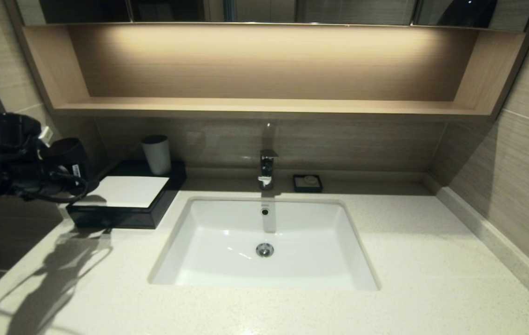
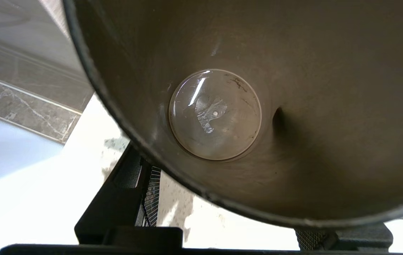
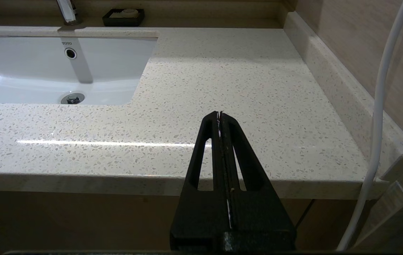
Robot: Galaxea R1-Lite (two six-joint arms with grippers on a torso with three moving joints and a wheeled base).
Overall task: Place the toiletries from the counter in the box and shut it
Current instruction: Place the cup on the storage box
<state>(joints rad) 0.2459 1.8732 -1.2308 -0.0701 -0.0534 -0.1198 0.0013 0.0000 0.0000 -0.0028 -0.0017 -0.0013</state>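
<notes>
Here the pale cream speckled stone counter (image 1: 431, 279) runs wide and glossy, with a long streak of light on it in the right wrist view. Sunk into it is a white rectangular sink basin (image 1: 208, 242), smooth and shiny, with a round metal drain (image 1: 264, 250) at its middle. Above runs a long open wooden shelf (image 1: 264, 107), lit warm from inside, over a grained tile backsplash.

At the counter's back left corner sits the box (image 1: 127, 197), flat, black and rectangular with a matte white top panel; its front looks flush. On its far end stands 1 white cup (image 1: 156, 154), upright. The toothbrush and the sachet show in none of the views.

The left gripper (image 1: 71, 163) hangs in the air at the left edge, just beside the box's left end and above the counter's edge. It holds 1 dark smoky tumbler (image 2: 222, 113) mouth up, slightly tilted. The left wrist view looks straight into the tumbler's round mouth to a clear circular base, scuffed and glinting, with 2 ribbed fingers (image 2: 151, 198) pressed against the outer wall. So the jaws stand partly wide, clamped on the tumbler's outside.

Smaller things line the back wall: a square chrome faucet (image 1: 268, 167) and, to its right, a small black square soap dish (image 1: 307, 183). The right gripper (image 3: 219, 115) rests low before the counter's front edge, its 2 black fingers pressed together, holding nothing.
</notes>
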